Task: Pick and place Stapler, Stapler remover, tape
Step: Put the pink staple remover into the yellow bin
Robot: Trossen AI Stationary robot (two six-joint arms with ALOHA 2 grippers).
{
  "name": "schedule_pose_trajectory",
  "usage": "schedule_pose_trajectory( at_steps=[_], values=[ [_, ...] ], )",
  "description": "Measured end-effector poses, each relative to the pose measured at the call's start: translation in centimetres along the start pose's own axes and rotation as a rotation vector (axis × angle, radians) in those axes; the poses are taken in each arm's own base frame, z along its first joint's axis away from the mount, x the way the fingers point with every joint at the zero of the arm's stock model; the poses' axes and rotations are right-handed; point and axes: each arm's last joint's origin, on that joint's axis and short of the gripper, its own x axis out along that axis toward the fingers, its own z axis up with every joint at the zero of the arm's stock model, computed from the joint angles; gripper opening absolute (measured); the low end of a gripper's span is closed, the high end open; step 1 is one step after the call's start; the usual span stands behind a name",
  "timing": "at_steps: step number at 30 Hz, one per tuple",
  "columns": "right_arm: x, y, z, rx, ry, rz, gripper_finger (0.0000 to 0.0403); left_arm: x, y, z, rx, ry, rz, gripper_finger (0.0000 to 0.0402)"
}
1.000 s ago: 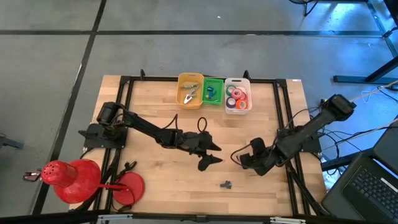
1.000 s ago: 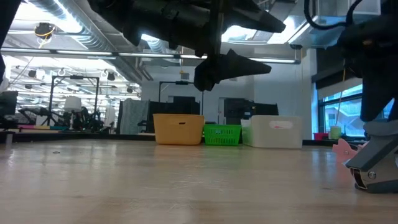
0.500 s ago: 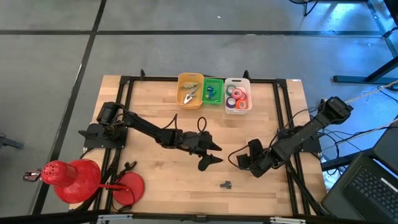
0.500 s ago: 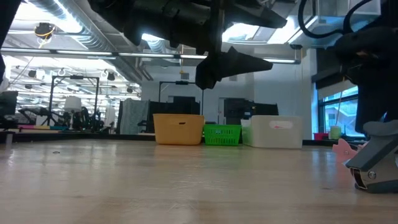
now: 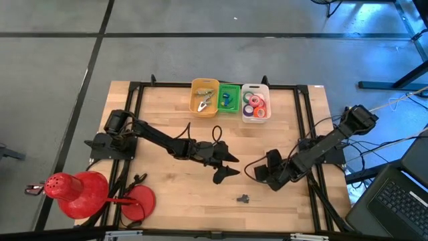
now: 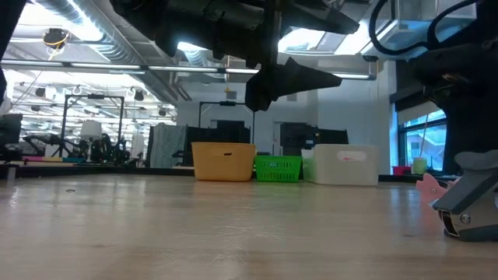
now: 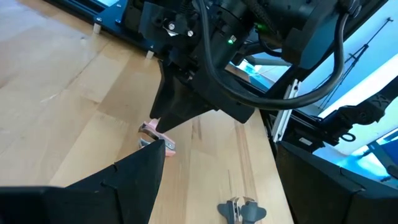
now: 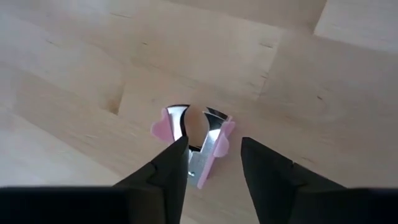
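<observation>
A pink staple remover (image 8: pixel 198 138) lies flat on the wood, jaws pointing away from my right gripper (image 8: pixel 214 163). That gripper is open, with one finger over each side of the remover's hinge end. In the left wrist view the remover (image 7: pixel 154 133) sits just under the right arm's dark fingertip. My left gripper (image 5: pixel 227 166) hangs open above the table's middle and holds nothing. A dark staple remover (image 5: pixel 242 198) lies near the front edge and looms at the right of the low view (image 6: pixel 467 210). Tape rolls (image 5: pixel 255 103) sit in the white bin. No stapler is plain to see. My right gripper comes at the pink staple remover from above, slanting toward the table's left. One fingertip (image 8: pixel 175 155) overlaps its pink handle (image 8: pixel 163 127). I cannot tell whether it touches it. The remover lies flat on the table.
Three bins stand in a row at the far edge: yellow (image 5: pixel 204 88) with metal things, green (image 5: pixel 229 89) with a blue thing, white (image 5: pixel 255 88). Large red round things (image 5: pixel 80 193) sit at the table's near left corner. Black rails (image 5: pixel 304 127) run along both sides.
My right arm has crept a little toward the table's left and near edge, closing on the pink staple remover. My left arm and the things on the table have stayed put.
</observation>
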Motion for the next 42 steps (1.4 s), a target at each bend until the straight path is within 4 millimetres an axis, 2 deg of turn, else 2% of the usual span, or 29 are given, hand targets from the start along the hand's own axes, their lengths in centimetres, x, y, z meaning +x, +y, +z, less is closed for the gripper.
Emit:
schedule_pose_trajectory(
  at_steps=[25,28,32,37,40,42],
  values=[
    [0.3,0.2,0.4,-0.002,0.013,-0.010,0.0090,0.0,0.0,0.0,-0.016,0.003,-0.005,0.0294],
    [0.3,0.2,0.4,-0.003,0.025,-0.013,0.0068,0.0,0.0,0.0,-0.016,0.003,-0.005,0.0294],
    [0.3,0.2,0.4,-0.026,0.024,-0.010,0.0014,0.0,0.0,0.0,-0.016,0.003,-0.005,0.0294],
    [0.2,0.3,0.5,-0.031,-0.001,0.000,0.0004,0.0,0.0,0.0,-0.016,0.003,-0.005,0.0294],
    [-0.4,0.2,0.8,-0.052,-0.002,0.005,0.0002,0.0,0.0,0.0,-0.016,0.003,-0.004,0.0294],
    [-1.5,0.1,1.3,-0.075,-0.005,-0.006,0.0002,0.0,0.0,0.0,-0.024,0.003,-0.004,0.0294]
  ],
)
